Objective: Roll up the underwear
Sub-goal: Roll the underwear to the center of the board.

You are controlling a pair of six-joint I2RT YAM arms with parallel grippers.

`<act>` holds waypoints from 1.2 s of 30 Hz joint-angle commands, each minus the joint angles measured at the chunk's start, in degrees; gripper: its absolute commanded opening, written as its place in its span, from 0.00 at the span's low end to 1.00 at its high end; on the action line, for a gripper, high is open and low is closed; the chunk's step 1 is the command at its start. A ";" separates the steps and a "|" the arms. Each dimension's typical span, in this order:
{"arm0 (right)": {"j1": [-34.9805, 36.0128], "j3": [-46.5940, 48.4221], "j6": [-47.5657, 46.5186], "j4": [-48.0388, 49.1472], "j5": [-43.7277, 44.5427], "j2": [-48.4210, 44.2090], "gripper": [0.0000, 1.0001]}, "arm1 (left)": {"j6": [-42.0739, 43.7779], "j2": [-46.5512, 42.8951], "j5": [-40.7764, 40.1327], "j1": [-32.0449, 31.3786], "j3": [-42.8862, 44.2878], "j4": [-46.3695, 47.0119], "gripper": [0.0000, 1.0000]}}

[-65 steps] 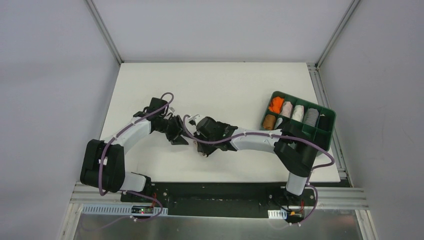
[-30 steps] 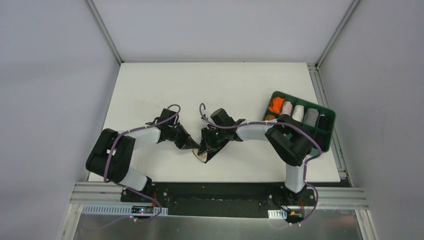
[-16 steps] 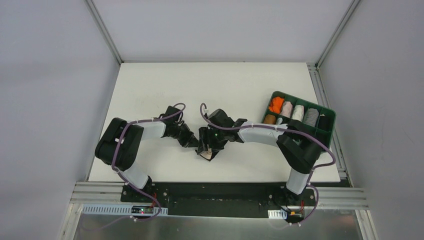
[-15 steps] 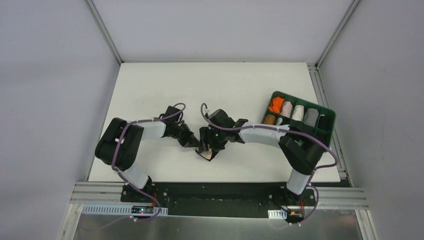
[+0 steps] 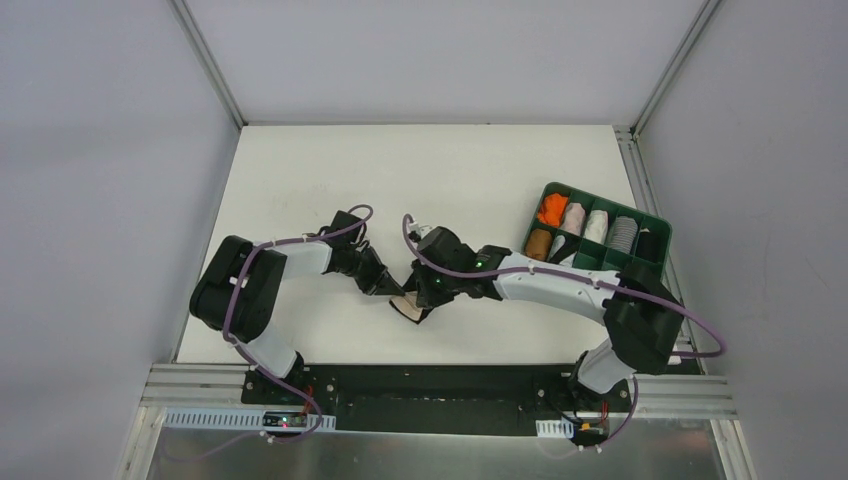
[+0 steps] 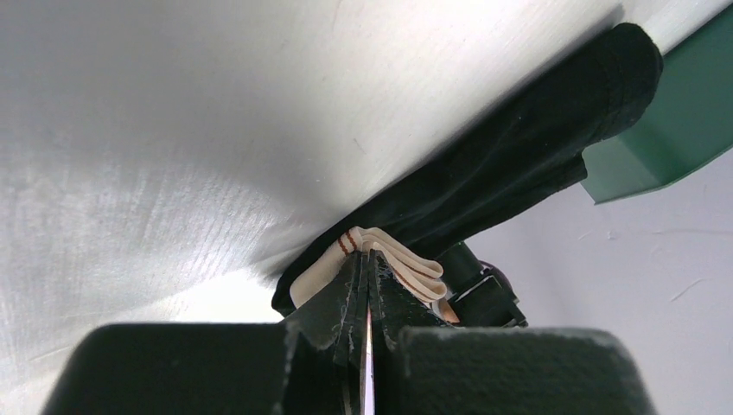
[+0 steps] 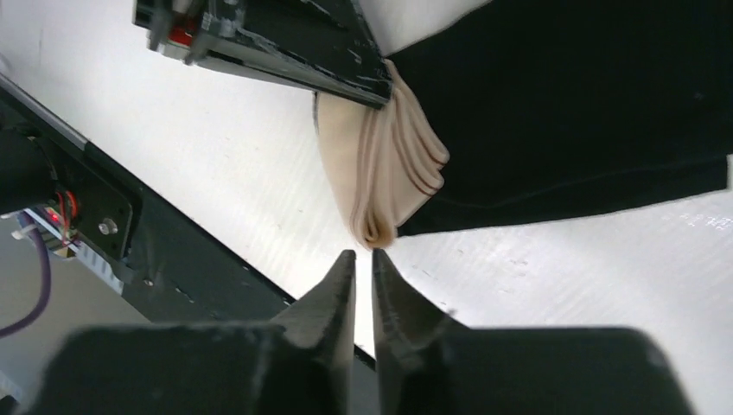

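the underwear lies on the white table, well apart from the green tray, on the tray's left and nearer the arm bases. its folded beige waistband is the end farthest from the tray, and the black body runs back toward the tray, so that is its long axis.

the left gripper is on the side away from the tray, fingers pressed together with their tips against the waistband folds. whether a layer is caught between them i cannot tell. the right gripper reaches in from the tray side and hovers just off the waistband's end, with a thin slit between its fingers and nothing in it.

both are close, but the left is the one touching. rolling would likely start at the waistband and travel toward the tray.

the tray's far row holds an orange roll, a pale roll, a white roll, a grey roll and a black roll. a brown roll sits in the row nearer the arms.
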 commanded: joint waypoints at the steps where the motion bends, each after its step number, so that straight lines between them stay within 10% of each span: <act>1: 2.16 6.90 -5.53 -4.39 3.46 4.44 0.05 | 4.15 -0.02 -6.08 -0.72 -0.82 -7.12 0.00; 28: 1.46 4.81 -3.90 -0.41 6.33 6.12 0.00 | 6.27 -1.34 -6.61 -0.72 3.07 -12.05 0.02; 31: 1.49 5.02 -4.74 -0.79 7.65 3.04 0.21 | 6.65 -0.61 -6.70 -0.72 3.11 -12.09 0.02; 36: 2.28 2.72 -6.05 2.25 8.17 -1.95 0.24 | 6.65 -0.34 -6.71 -0.74 3.23 -12.11 0.02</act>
